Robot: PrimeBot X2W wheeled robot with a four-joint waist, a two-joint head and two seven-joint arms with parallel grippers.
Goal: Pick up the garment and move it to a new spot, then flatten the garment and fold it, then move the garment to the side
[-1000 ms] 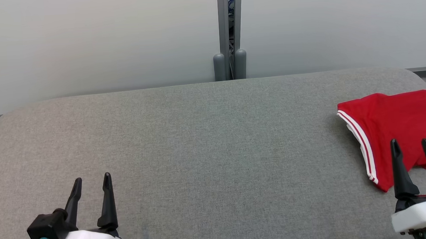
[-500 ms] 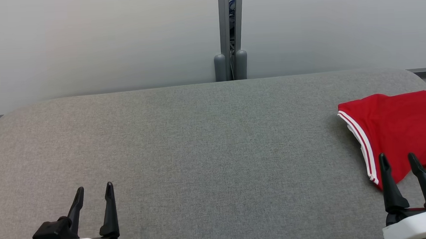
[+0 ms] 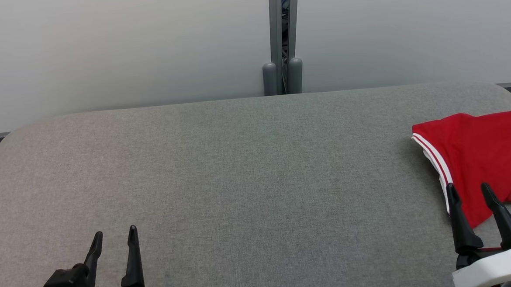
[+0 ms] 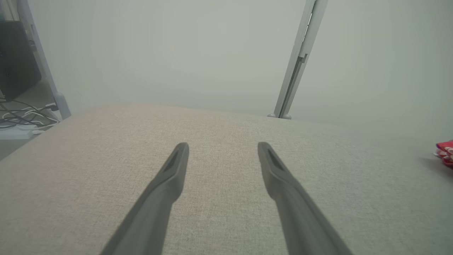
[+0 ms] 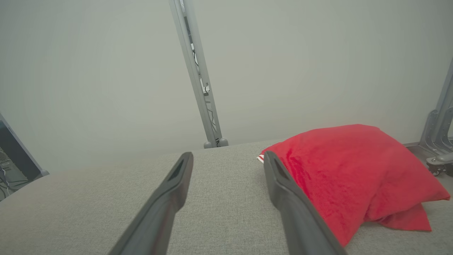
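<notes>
Red garment (image 3: 488, 157) on the grey table (image 3: 239, 170), just beyond the right gripper (image 3: 467, 187); left gripper (image 3: 115, 231) well apart. Both spread wide, empty.

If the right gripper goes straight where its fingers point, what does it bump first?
Probably the red garment: the right gripper points at its near edge. Height is unclear, so it may just graze it.

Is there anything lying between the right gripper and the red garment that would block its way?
Nothing visible does. The right gripper, jaws open, hangs at the near edge of the red garment on the grey table, with no other object between them. Whether it touches the cloth, I cannot tell.
</notes>
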